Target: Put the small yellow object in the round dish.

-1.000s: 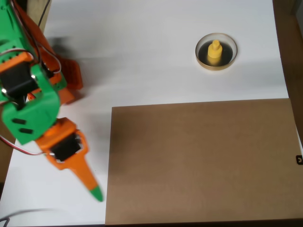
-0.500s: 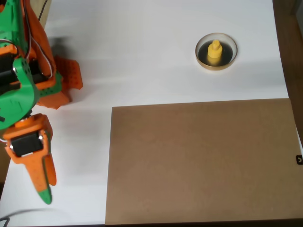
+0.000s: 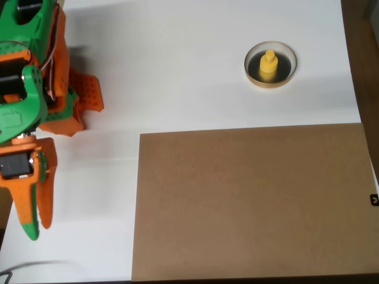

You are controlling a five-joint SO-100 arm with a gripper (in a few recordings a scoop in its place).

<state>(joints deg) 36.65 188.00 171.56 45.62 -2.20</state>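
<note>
The small yellow object (image 3: pixel 269 64) stands upright inside the round dish (image 3: pixel 256 77), which has a pale tan rim and a dark inside, at the upper right of the overhead view. My gripper (image 3: pixel 35 228) is far from it at the lower left edge, its orange fingers with green tips pointing down the picture. The two fingers lie close together with nothing between them.
A large brown board (image 3: pixel 249 201) covers the lower right of the white table (image 3: pixel 166 71). The green and orange arm (image 3: pixel 23 89) fills the left edge. A dark strip (image 3: pixel 367 71) runs along the table's right edge.
The arm has swung further to the left and drawn back; the gripper moved from the lower middle left to the left edge. The yellow object and dish have not moved.
</note>
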